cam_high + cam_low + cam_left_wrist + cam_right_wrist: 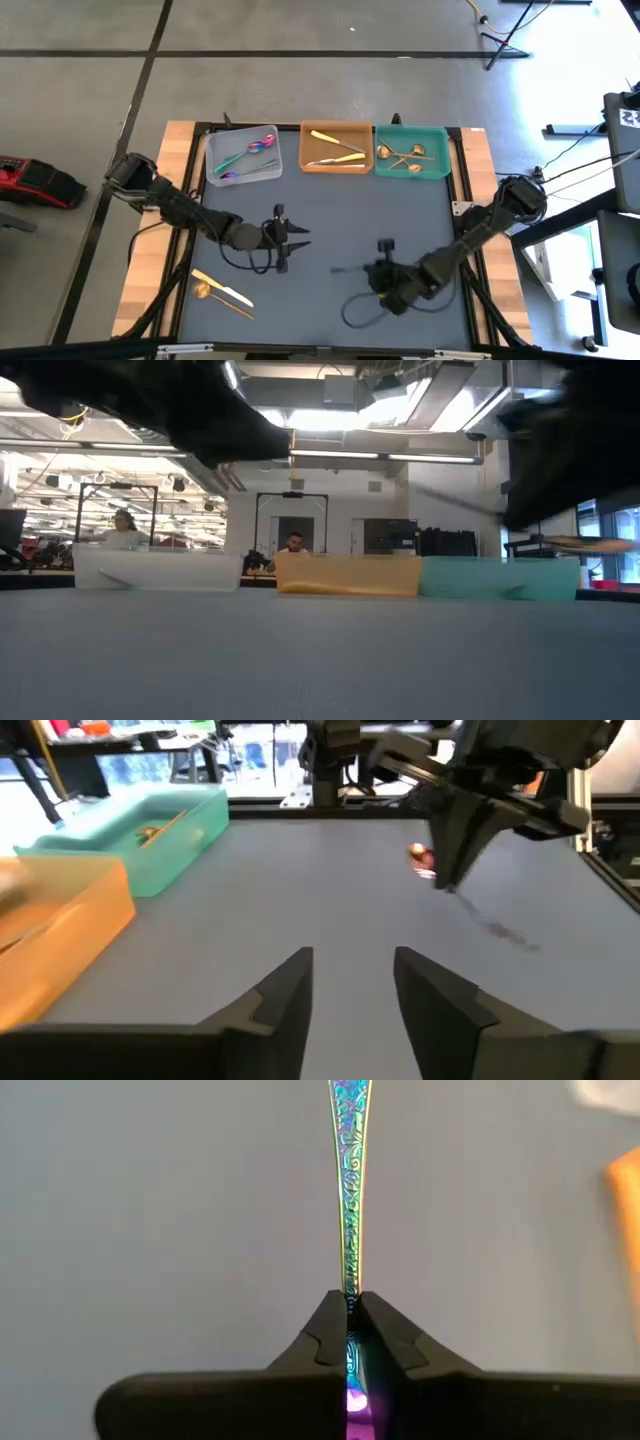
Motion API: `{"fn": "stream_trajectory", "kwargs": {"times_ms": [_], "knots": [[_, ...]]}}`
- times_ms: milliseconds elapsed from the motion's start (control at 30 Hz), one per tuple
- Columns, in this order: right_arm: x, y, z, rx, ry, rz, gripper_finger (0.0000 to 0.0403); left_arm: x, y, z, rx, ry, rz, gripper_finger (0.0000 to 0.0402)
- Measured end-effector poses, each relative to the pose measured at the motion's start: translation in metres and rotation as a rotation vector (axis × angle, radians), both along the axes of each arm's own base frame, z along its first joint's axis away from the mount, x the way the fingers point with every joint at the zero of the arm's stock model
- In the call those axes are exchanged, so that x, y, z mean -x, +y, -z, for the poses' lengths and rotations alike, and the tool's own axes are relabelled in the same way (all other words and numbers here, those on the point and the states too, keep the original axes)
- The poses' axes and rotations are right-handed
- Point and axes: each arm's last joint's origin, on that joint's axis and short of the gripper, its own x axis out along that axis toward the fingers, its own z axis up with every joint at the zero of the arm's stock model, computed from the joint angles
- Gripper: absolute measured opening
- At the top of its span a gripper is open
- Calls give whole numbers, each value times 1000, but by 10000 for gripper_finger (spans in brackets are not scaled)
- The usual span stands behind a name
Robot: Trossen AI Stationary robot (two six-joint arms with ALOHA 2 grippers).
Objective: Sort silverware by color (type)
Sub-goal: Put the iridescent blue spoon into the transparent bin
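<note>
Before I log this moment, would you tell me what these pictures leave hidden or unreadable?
- Iridescent utensil in the right pincer: its working end is cut off by the right wrist view's edge, so its type is unclear.
- Low view: the tray walls hide everything inside the white tray, orange tray and teal tray.
- High view: the gold pieces near the left arm are small but can be identified as a spoon and a knife.

We are counting three trays (243, 172), two arms, two gold pieces loose on the mat (222, 289), and one iridescent piece (349, 1200) being gripped.
</note>
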Motion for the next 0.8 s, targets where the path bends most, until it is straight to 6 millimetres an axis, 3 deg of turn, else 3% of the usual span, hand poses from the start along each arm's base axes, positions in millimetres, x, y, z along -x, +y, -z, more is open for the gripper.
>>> {"fn": "stream_trajectory", "kwargs": {"times_ms": [200,333,467,633,800], "knots": [[-42,-50,-5,96,-68,33,2,-5,24,8,-93,104,-9,184],[-64,-72,-19,86,-177,-19,2,-4,38,17,-162,219,-22,188],[-81,-96,-30,50,-261,-80,1,-6,45,16,-218,229,44,187],[-96,-129,-36,24,-331,-124,1,-11,56,11,-296,185,92,187],[-100,-148,-36,1,-342,-141,1,-15,71,7,-322,145,136,186]]}}
